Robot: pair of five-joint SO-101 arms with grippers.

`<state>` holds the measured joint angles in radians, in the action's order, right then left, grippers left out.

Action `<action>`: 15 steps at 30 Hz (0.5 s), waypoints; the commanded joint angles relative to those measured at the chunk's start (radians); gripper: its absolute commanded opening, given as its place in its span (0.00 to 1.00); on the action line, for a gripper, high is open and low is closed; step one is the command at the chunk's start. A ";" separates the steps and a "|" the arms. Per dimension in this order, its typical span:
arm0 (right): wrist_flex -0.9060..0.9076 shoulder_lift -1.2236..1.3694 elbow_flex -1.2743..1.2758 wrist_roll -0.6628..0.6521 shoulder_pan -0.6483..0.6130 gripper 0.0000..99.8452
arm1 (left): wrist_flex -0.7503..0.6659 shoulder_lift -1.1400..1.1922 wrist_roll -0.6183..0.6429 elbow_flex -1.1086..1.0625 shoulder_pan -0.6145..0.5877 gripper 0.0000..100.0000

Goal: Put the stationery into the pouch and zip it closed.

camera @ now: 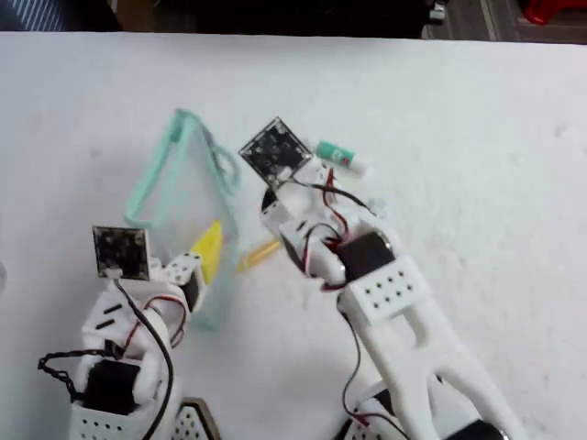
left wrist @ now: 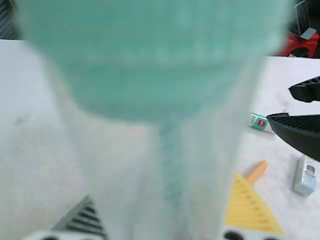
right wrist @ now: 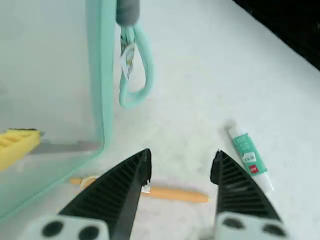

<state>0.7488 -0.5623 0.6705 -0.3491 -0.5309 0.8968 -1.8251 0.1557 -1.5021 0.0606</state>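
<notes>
High view: I see the pouch at the left gripper. Left wrist view: the pouch is right against the camera, and I cannot tell that gripper's hold. Right wrist view: the right gripper is spread wide and empty above the orange pen, with the glue stick near.

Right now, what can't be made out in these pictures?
Pouch opening: left wrist view, blurred, too close.
Left gripper's yellow finger, at the pouch: right wrist view, frosted wall.
Small pale block: left wrist view, too small to name.
</notes>
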 commanded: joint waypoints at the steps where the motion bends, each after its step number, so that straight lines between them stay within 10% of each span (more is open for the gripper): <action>1: -0.018 0.019 -0.003 -0.012 0.010 0.18 | 0.015 -0.007 -0.018 0.055 0.018 0.23; 15: -0.124 0.031 0.216 -0.491 -0.044 0.19 | 0.020 -0.007 -0.078 0.091 -0.022 0.09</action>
<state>0.6460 -0.5271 0.8838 -0.7618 -0.5478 0.9367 -1.8220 0.1066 -1.4730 0.0529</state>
